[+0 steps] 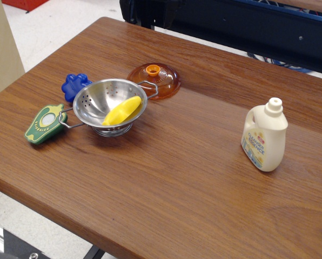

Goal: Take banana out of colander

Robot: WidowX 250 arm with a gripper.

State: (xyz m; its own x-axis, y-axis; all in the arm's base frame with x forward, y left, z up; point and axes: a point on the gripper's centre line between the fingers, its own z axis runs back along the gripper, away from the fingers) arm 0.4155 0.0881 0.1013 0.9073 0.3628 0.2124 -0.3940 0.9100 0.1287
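The shiny steel colander (pixel 96 100) stands upright on the wooden table at the left, with wire loop handles at its left and upper right. The bright-yellow banana (pixel 122 111) lies inside it, leaning against the right side of the bowl with one end at the rim. No gripper or arm shows in this view.
An orange translucent lid (pixel 161 81) lies just behind the colander. A blue flower-shaped toy (pixel 74 85) and a green toy (pixel 45 124) sit at its left. A cream detergent bottle (pixel 265 136) stands at the right. The wooden table (pixel 177 178) ends at the front and left.
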